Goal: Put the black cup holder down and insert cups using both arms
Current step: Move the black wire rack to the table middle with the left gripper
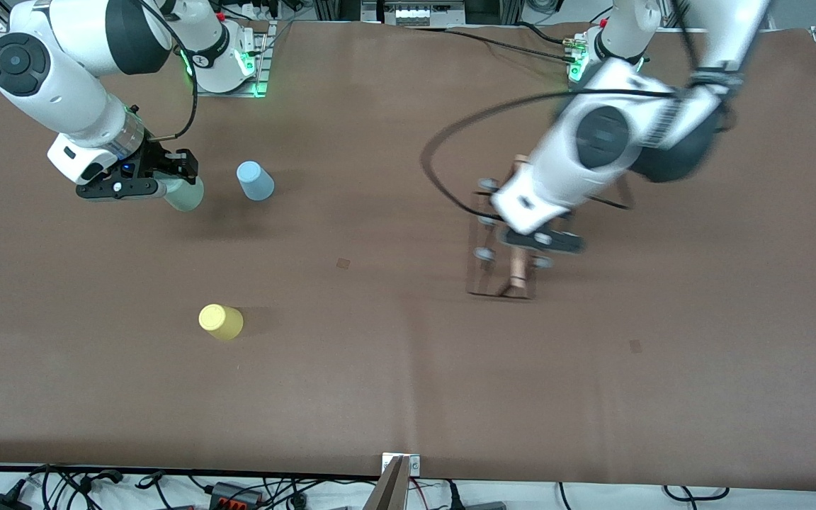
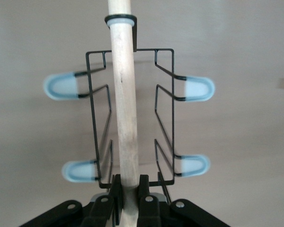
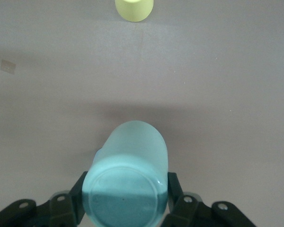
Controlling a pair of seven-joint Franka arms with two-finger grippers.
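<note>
My left gripper [image 1: 532, 239] is shut on the light wooden rod handle [image 2: 124, 104] of the black cup holder [image 1: 496, 287], over the left arm's end of the table. The wire rack and its pale blue pegs [image 2: 199, 88] hang below my left gripper [image 2: 128, 194]. My right gripper [image 1: 167, 183] is shut on the mint green cup [image 1: 187, 195], held tilted well above the table. In the right wrist view the cup [image 3: 130, 170] fills my right gripper [image 3: 126, 191]. The light blue cup [image 1: 256, 180] stands upside down beside it. The yellow cup [image 1: 221, 321] [image 3: 134, 9] stands nearer the front camera.
The brown table [image 1: 408, 382] has small tape marks [image 1: 343, 263] [image 1: 635, 346]. The left arm's black cable [image 1: 443, 138] loops above the table beside the holder. A metal bracket [image 1: 399, 467] and loose cables sit at the table's front edge.
</note>
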